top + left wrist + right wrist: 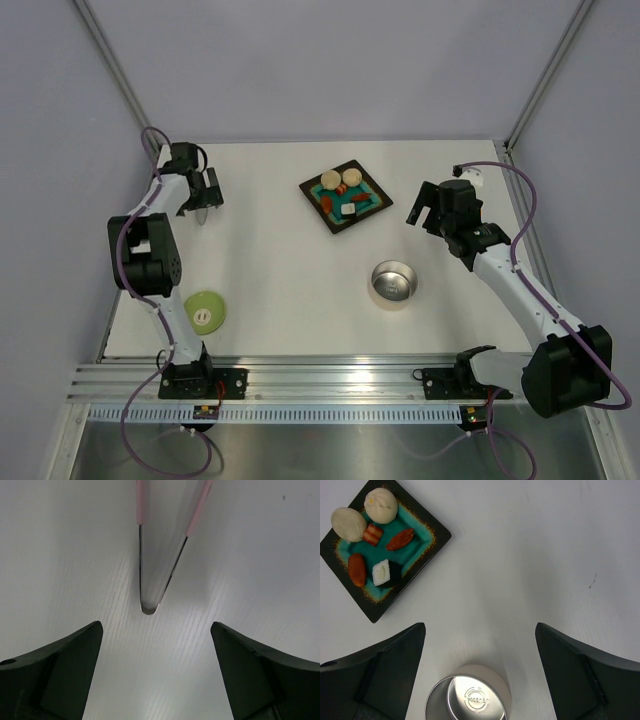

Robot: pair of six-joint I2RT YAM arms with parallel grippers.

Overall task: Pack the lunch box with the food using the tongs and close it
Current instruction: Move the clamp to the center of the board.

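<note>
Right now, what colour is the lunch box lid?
The lid is pale green, white-marked; best in top view.

You see a white surface (270, 250) boxed in by pale grey walls (330, 60), slim metal posts (111, 62) at the far corners. A ribbed aluminium rail (330, 376) runs along your near edge.

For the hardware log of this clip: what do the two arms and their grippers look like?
The left arm and right arm have white links with black joint housings and black bases. A purple cable loops along each. The left gripper and right gripper have matte black, wedge-shaped fingers.
</note>
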